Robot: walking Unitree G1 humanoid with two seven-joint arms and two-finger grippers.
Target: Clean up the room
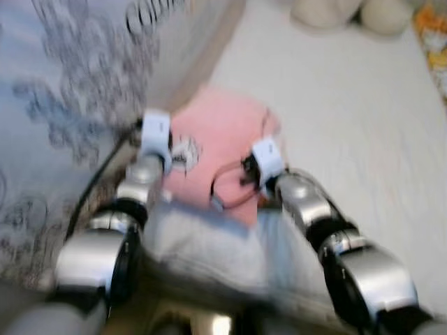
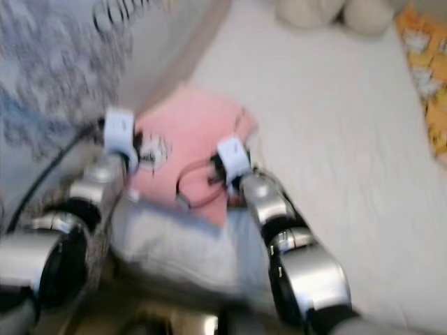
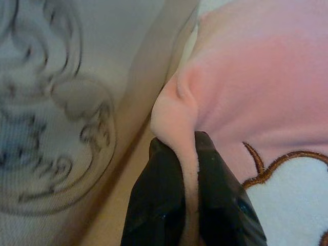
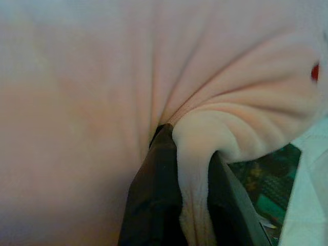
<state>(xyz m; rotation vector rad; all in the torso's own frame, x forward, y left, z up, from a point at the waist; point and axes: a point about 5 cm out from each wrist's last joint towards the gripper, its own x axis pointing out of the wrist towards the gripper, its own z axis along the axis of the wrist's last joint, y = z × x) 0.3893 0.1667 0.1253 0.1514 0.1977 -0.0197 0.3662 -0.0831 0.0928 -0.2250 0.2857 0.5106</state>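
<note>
A pink fleece pillow (image 1: 223, 132) with a white patch edged in brown stitching (image 3: 287, 200) hangs between my two arms above a white bed (image 1: 335, 105). My left gripper (image 3: 188, 154) is shut on a fold at one edge of the pillow. My right gripper (image 4: 189, 148) is shut on a bunched fold at the other edge. In the head views my left wrist (image 1: 155, 136) and right wrist (image 1: 267, 160) sit at the pillow's near corners. The head views are blurred.
A grey-blue patterned cover with dark swirls (image 1: 63, 105) lies along the left beside a beige strip (image 3: 138, 118). Cream plush shapes (image 1: 349, 12) sit at the bed's far end. An orange patterned item (image 2: 422, 77) lies at the right edge. A grey fabric (image 1: 209, 244) lies below the pillow.
</note>
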